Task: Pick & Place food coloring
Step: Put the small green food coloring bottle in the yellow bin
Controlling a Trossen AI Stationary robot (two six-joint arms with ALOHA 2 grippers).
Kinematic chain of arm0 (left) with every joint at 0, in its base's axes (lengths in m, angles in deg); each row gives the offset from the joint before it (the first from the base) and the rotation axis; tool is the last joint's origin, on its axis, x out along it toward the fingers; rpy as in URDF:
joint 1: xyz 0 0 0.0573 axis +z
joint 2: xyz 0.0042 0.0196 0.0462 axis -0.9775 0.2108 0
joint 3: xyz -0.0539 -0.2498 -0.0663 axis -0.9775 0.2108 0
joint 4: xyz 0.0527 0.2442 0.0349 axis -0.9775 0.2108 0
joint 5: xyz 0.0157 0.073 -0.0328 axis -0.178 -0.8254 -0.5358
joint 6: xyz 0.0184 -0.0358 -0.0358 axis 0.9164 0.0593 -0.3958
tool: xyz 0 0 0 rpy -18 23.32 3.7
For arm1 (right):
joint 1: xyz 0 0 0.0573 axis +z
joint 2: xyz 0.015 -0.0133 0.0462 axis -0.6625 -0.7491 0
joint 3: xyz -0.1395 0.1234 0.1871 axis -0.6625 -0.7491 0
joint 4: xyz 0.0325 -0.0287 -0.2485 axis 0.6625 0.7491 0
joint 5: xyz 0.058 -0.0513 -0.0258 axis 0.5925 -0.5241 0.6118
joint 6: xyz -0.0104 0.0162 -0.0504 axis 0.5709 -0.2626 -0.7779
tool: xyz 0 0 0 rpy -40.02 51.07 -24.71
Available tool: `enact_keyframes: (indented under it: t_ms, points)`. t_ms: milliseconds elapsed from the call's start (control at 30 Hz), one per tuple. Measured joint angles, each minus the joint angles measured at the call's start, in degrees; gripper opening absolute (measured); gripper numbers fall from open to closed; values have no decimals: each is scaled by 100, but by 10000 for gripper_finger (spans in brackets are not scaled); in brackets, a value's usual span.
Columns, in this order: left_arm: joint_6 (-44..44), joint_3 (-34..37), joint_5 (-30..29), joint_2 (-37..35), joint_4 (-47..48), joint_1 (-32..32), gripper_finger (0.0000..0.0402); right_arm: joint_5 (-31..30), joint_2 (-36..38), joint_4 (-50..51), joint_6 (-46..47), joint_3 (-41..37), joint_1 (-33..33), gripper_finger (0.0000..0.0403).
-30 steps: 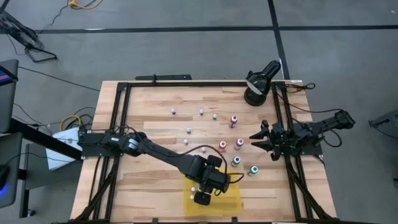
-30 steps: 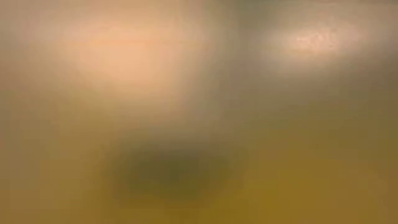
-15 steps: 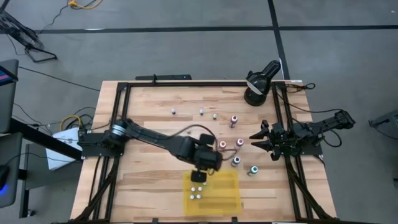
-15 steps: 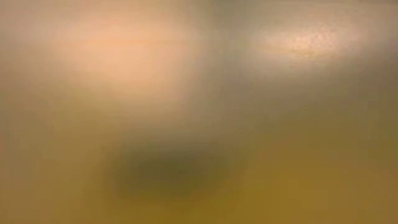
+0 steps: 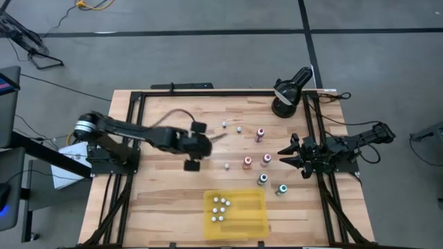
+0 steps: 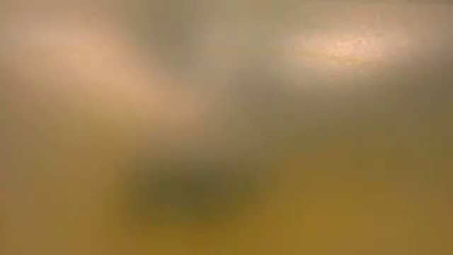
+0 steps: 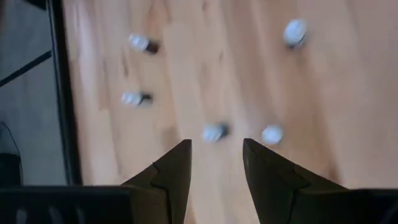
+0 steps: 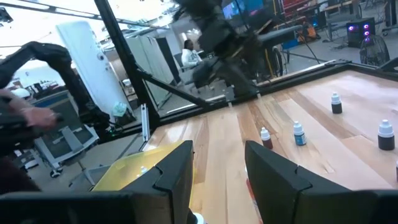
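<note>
Since a second ago, my left arm has swung off the yellow tray [image 5: 252,220] and back across the bench [image 5: 166,200], and seven white-capped bottles [image 5: 221,206] now stand in the tray's left part. What remains of the food coloring [image 5: 261,155] is scattered on the wood: a few white-capped bottles [image 5: 239,128] toward the far edge, three white-capped bottles [image 5: 226,166] mid-bench, and colour-capped ones [image 5: 247,162] clustered nearer the right arm. The left pincer [image 5: 192,164] hangs over the bench's left-centre with its fingers spread and nothing between them; in its wrist view four small bottles stand just ahead, and one bottle [image 7: 214,132] sits almost on the line between the fingertips [image 7: 181,151], standing upright, I judge, seen at a slant. Another bottle is what the coming reach turns on: the far-left one on the bench. The left arm is clearly the nearer to it. The right pincer [image 5: 285,153] waits at the right rail, fingers slightly parted, holding nothing. There is open wood around the target, though a neighbouring bottle [image 7: 272,134] sits close by the other finger, and the black frame rail [image 7: 64,93] runs well off to one side.
</note>
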Motion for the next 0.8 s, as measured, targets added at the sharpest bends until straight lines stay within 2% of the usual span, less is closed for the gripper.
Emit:
enact_keyframes:
  t_ms: [200,400,667,800]
  points:
    - [603,439,505,-471,259,979,136,0,0,1,0,0,1,137]
    - [966,467,771,-477,392,1918,136,-2,0,-1,0,-1,1,139]
    - [1443,467,1305,-457,395,2731,136,0,0,0,0,-2,1,137]
    - [1627,463,1513,-200,427,2956,136,0,2,-1,0,0,1,137]
